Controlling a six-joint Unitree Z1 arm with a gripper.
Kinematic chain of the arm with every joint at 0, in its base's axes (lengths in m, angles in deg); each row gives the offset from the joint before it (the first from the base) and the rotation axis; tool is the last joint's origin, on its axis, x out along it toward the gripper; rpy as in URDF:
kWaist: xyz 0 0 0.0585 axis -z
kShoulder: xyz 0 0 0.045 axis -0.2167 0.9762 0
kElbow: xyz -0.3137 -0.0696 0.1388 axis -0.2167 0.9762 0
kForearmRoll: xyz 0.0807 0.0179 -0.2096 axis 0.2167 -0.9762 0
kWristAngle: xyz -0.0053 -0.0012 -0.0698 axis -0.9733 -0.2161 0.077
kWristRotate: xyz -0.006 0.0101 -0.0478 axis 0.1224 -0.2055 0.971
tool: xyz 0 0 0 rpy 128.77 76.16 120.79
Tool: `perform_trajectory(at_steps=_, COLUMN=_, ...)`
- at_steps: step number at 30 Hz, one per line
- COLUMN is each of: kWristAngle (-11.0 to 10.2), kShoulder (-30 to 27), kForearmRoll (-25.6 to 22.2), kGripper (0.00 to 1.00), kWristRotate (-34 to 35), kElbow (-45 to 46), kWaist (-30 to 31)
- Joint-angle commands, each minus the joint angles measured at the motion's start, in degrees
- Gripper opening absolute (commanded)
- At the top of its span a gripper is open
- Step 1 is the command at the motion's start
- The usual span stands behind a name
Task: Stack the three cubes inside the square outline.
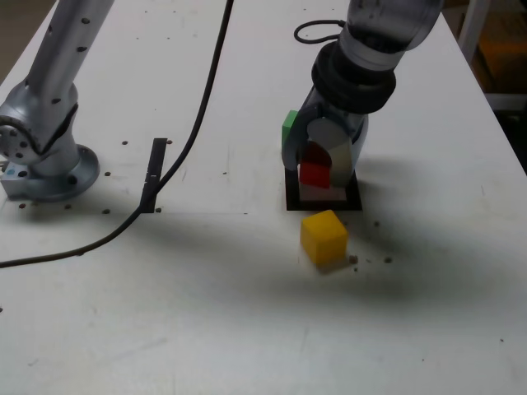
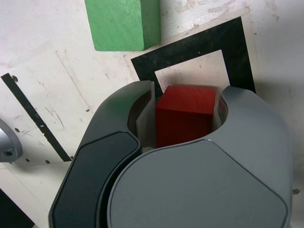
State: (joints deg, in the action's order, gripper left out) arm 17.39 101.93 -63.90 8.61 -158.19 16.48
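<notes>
Gripper: I've got the red cube between my jaws, right here; whether both press on it, I can't tell.
Red cube: lower part hidden behind the gripper body.
Square outline: beneath the gripper, partly covered.
Green cube: beside the gripper, cut off in the wrist view.
Yellow cube: near the gripper, wrist view misses it.

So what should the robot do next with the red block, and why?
I'd ease the red cube gently down, then let go: the jaws have it snug from both sides over the square outline, though I can't tell if it's already touching the table.
</notes>
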Motion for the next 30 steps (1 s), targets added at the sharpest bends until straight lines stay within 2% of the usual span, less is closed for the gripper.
perform_trajectory(at_steps=1, kWristAngle=-0.3, kShoulder=0.3, kForearmRoll=-0.3, kGripper=0.38, kWristRotate=0.0, kElbow=-0.1, kWaist=0.2)
perform_trajectory(at_steps=10, kWristAngle=-0.2, kShoulder=1.4, kForearmRoll=-0.6, kGripper=0.61, kWristRotate=0.0, kElbow=-0.4, kWaist=0.4)
perform_trajectory(at_steps=15, kWristAngle=0.1, kShoulder=0.7, kForearmRoll=-0.6, kGripper=0.83, kWristRotate=0.0, kElbow=-0.2, kWaist=0.4)
perform_trajectory(at_steps=19, kWristAngle=-0.4, kShoulder=-1.2, kForearmRoll=-0.7, kGripper=0.95, kWristRotate=0.6, kElbow=0.4, kWaist=0.9)
perform_trajectory(at_steps=25, kWristAngle=-1.5, kShoulder=-5.9, kForearmRoll=-2.1, kGripper=0.99, kWristRotate=3.7, kElbow=1.8, kWaist=3.0)
perform_trajectory(at_steps=30, kWristAngle=0.1, kShoulder=-8.7, kForearmRoll=-6.1, kGripper=1.0, kWristRotate=10.1, kElbow=2.5, kWaist=7.6)
